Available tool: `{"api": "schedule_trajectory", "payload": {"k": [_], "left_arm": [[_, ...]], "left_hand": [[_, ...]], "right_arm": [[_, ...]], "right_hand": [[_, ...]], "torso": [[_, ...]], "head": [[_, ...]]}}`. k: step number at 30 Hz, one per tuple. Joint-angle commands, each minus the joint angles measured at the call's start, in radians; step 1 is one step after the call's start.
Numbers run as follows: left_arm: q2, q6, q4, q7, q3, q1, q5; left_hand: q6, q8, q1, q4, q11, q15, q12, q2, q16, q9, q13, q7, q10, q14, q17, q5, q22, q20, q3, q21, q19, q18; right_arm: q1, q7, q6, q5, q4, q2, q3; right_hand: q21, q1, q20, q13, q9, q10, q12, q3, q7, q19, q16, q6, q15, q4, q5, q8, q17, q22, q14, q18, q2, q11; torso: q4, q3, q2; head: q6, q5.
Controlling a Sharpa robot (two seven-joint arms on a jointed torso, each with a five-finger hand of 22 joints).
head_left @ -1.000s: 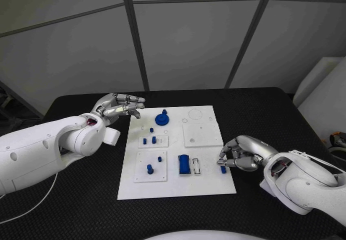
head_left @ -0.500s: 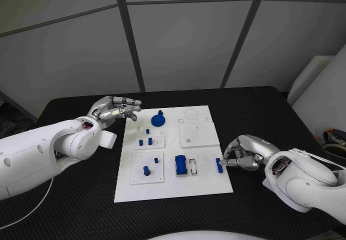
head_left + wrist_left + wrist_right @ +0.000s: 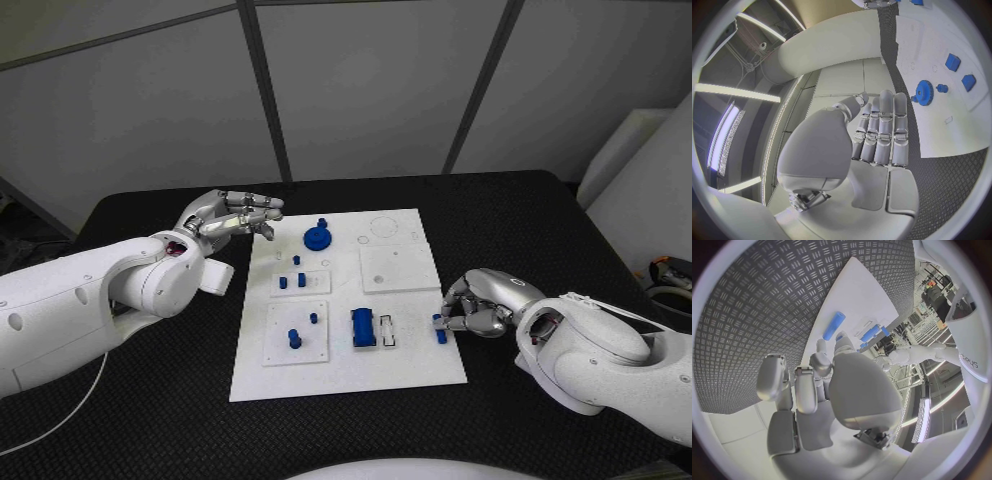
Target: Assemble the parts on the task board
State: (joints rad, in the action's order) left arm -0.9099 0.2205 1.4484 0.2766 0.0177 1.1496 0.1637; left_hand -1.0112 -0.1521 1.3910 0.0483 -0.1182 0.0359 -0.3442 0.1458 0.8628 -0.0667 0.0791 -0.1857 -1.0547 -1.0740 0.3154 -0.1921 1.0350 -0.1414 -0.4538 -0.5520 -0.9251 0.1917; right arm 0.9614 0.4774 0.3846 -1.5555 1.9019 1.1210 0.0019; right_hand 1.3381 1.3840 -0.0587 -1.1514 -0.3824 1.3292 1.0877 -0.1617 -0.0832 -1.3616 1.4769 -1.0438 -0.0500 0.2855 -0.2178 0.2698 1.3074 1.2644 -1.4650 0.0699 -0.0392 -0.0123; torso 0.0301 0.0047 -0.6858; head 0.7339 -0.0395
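**Inspector A:** Where does the task board (image 3: 411, 375) sit, and what is on it?

**Inspector B:** It lies flat at the centre of the black table (image 3: 548, 215). A blue gear (image 3: 319, 238) stands near its 11 o'clock corner. A blue block (image 3: 364, 328) sits low centre, and a blue peg (image 3: 440, 329) lies flat at the 4 o'clock edge.

**Inspector A:** The hands?

**Inspector B:** The right hand (image 3: 480, 303) hovers at the board's 4 o'clock edge, just beside the peg, fingers curled in. Whether they grip anything cannot be told. The left hand (image 3: 231, 214) hovers off the 10 o'clock corner, fingers together and bent, holding nothing.
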Motion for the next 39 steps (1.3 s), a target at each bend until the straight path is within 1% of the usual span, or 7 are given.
{"api": "schedule_trajectory", "payload": {"k": [1, 4, 8, 17, 27, 34, 39], "left_arm": [[0.0, -0.01, 0.003, 0.008, 0.001, 0.001, -0.001], [-0.001, -0.01, 0.003, 0.007, 0.001, 0.001, -0.001], [-0.003, -0.01, 0.003, 0.007, 0.001, 0.001, -0.001], [-0.005, -0.01, 0.004, 0.006, 0.001, 0.001, -0.001], [-0.009, -0.01, 0.006, 0.005, 0.001, 0.001, -0.001], [-0.01, -0.01, 0.006, 0.005, 0.001, 0.001, -0.001], [-0.01, -0.01, 0.006, 0.005, 0.001, 0.001, -0.001]], "left_hand": [[0.007, -0.003, -0.009, 0.0, -0.001, 0.008, -0.004, -0.004, -0.006, 0.0, 0.0, -0.003, 0.007, 0.001, -0.001, 0.002, -0.002, -0.005, 0.007, 0.005, 0.005, -0.01], [0.007, -0.003, -0.009, 0.0, -0.001, 0.008, -0.004, -0.004, -0.006, 0.0, 0.0, -0.003, 0.007, 0.001, -0.001, 0.002, -0.002, -0.005, 0.007, 0.005, 0.005, -0.01], [0.007, -0.003, -0.009, 0.0, -0.001, 0.008, -0.004, -0.004, -0.006, 0.0, 0.0, -0.003, 0.007, 0.001, -0.001, 0.002, -0.002, -0.005, 0.007, 0.005, 0.005, -0.01], [0.007, -0.003, -0.009, 0.0, -0.001, 0.008, -0.004, -0.004, -0.006, 0.0, 0.0, -0.003, 0.007, 0.001, -0.001, 0.002, -0.002, -0.005, 0.007, 0.005, 0.005, -0.01], [0.007, -0.003, -0.009, 0.0, -0.001, 0.008, -0.004, -0.004, -0.006, 0.0, 0.0, -0.003, 0.007, 0.001, -0.001, 0.002, -0.002, -0.005, 0.007, 0.005, 0.005, -0.01], [0.007, -0.004, -0.01, 0.0, -0.001, 0.008, -0.005, -0.005, -0.006, 0.0, 0.0, -0.003, 0.008, 0.002, -0.002, 0.002, -0.003, -0.005, 0.008, 0.006, 0.005, -0.01], [0.007, -0.004, -0.01, 0.0, -0.001, 0.008, -0.005, -0.005, -0.006, 0.0, 0.0, -0.003, 0.008, 0.002, -0.002, 0.002, -0.003, -0.005, 0.008, 0.006, 0.005, -0.01]], "right_arm": [[0.0, 0.017, -0.047, -0.019, -0.006, -0.011, 0.0], [-0.001, 0.025, -0.073, -0.028, -0.012, -0.018, 0.0], [-0.001, 0.036, -0.105, -0.045, -0.016, -0.024, -0.001], [-0.004, 0.047, -0.147, -0.083, -0.021, -0.037, -0.001], [-0.016, 0.051, -0.213, -0.126, -0.012, -0.044, -0.001], [-0.018, 0.058, -0.248, -0.177, -0.014, -0.055, -0.001], [-0.018, 0.06, -0.262, -0.187, -0.017, -0.065, -0.001]], "right_hand": [[-0.006, -0.012, -0.002, -0.001, 0.001, 0.003, 0.003, 0.0, -0.002, 0.003, -0.005, -0.007, -0.004, 0.005, -0.006, -0.002, 0.093, -0.002, -0.069, 0.007, -0.001, 0.003], [-0.007, -0.013, -0.002, 0.0, 0.0, 0.003, 0.002, 0.001, -0.001, 0.003, -0.006, -0.01, -0.005, 0.004, -0.006, -0.001, 0.092, -0.002, -0.069, 0.007, -0.002, 0.004], [-0.008, -0.012, -0.001, -0.001, 0.0, 0.003, 0.002, 0.002, 0.001, 0.003, -0.006, -0.015, -0.006, 0.003, -0.005, 0.001, 0.093, -0.002, -0.069, 0.007, -0.003, 0.006], [-0.01, -0.007, 0.001, -0.001, -0.002, 0.002, 0.001, 0.004, 0.005, 0.004, -0.008, -0.022, -0.008, -0.001, -0.002, 0.003, 0.091, -0.004, -0.069, 0.007, -0.009, 0.008], [-0.024, 0.006, 0.003, 0.01, -0.002, -0.009, -0.014, 0.004, 0.001, 0.014, -0.017, -0.014, -0.008, -0.005, 0.0, -0.002, 0.079, -0.019, -0.066, 0.01, -0.043, 0.006], [-0.035, 0.034, 0.001, 0.017, -0.003, -0.022, -0.027, 0.019, -0.003, 0.02, -0.017, -0.004, -0.006, -0.01, -0.077, -0.006, 0.084, -0.028, -0.066, 0.012, -0.058, 0.003], [-0.035, 0.083, 0.003, 0.017, -0.003, -0.025, -0.03, 0.047, 0.0, 0.017, -0.016, -0.008, -0.009, -0.023, -0.199, -0.007, 0.09, -0.026, -0.068, 0.011, -0.049, 0.007]], "torso": [[0.0017, 0.0, 0.0], [-0.0003, -0.0004, 0.0], [0.0005, -0.0003, 0.0], [-0.0007, -0.0008, 0.001], [0.0007, -0.0009, 0.002], [0.0006, -0.0007, 0.003], [-0.0013, -0.0007, 0.002]], "head": [[0.003, 0.002], [0.005, 0.001], [0.007, 0.003], [0.008, 0.005], [0.007, 0.008], [0.008, 0.009], [0.007, 0.01]]}}
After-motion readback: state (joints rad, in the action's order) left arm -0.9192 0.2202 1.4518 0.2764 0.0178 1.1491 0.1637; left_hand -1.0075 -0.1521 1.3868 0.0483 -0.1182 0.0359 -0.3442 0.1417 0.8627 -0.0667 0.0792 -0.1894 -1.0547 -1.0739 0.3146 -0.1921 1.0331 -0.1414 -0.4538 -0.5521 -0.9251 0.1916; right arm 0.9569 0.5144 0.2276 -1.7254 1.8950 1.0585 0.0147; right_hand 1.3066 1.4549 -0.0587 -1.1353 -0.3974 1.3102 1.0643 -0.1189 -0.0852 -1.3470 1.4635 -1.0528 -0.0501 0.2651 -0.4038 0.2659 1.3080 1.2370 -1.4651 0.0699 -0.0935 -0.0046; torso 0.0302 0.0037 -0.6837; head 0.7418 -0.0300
